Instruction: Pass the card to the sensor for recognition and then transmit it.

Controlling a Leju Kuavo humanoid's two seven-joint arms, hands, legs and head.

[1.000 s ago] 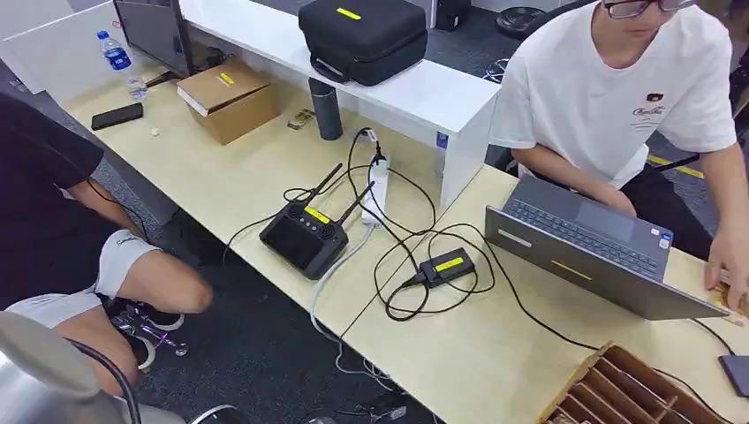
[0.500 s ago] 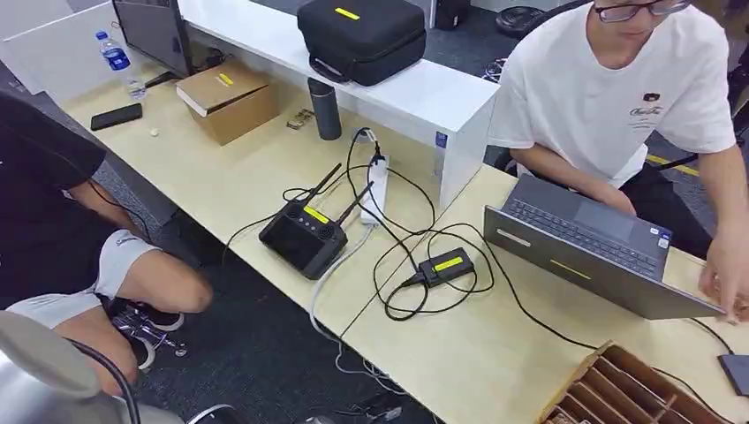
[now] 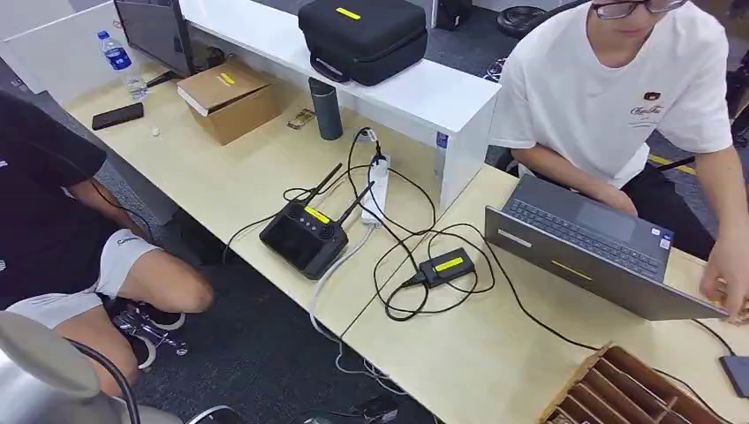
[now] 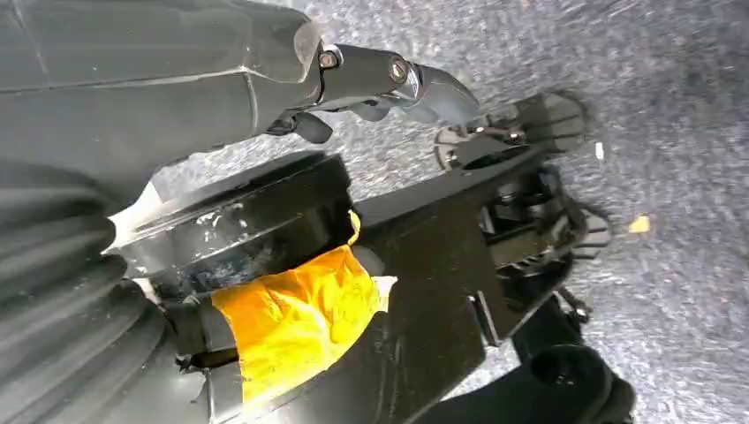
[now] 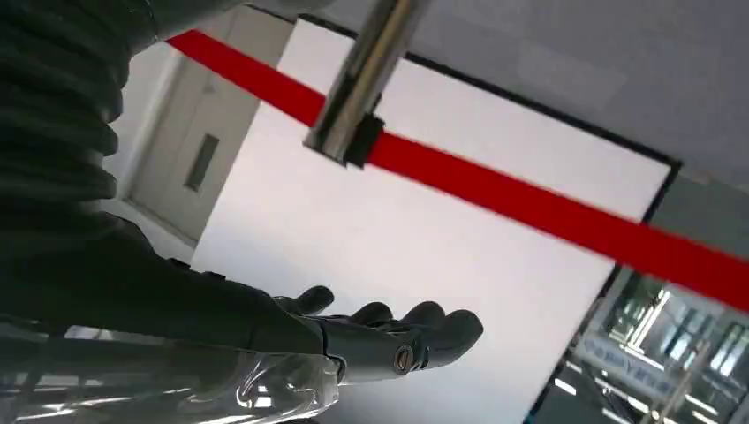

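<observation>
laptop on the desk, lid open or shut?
Open. The laptop shows its keyboard and trackpad in the head view, with the lid laid far back toward the robot. A person's hand rests at its right end. Screen content cannot be told.

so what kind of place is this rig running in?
Looks like an office or lab workspace: long light wood desks, a person sitting at a laptop, and a handheld controller with cables and a power strip.
</observation>
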